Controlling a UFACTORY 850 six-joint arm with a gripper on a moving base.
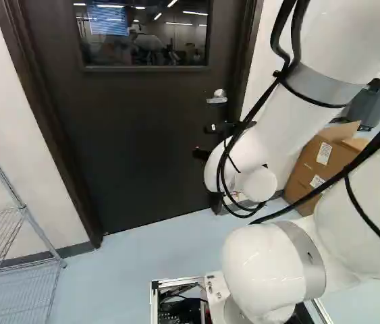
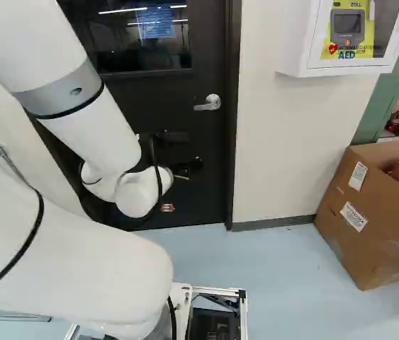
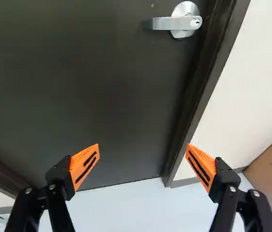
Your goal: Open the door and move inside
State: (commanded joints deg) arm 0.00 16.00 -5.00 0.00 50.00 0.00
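In the right base view my gripper (image 2: 183,170) is in front of the dark door, lower than the silver lever handle (image 2: 209,103) and apart from it. The left base view also shows the lever (image 1: 217,97), above the arm's wrist. Seen from the wrist, the gripper (image 3: 143,150) stands open, its orange pads wide apart with nothing between them. Ahead of it, beyond the fingertips and on the door frame's side, is the lever (image 3: 177,22), untouched. The door (image 1: 142,135) stands closed in its frame, with a window in its upper part. Parts of the gripper are hidden behind the arm in the left base view.
A wire shelf (image 1: 17,202) stands against the wall left of the door in the left base view. Right of the door, the right base view shows a white wall cabinet (image 2: 341,69) and an open cardboard box (image 2: 348,205) on the blue floor (image 2: 284,276).
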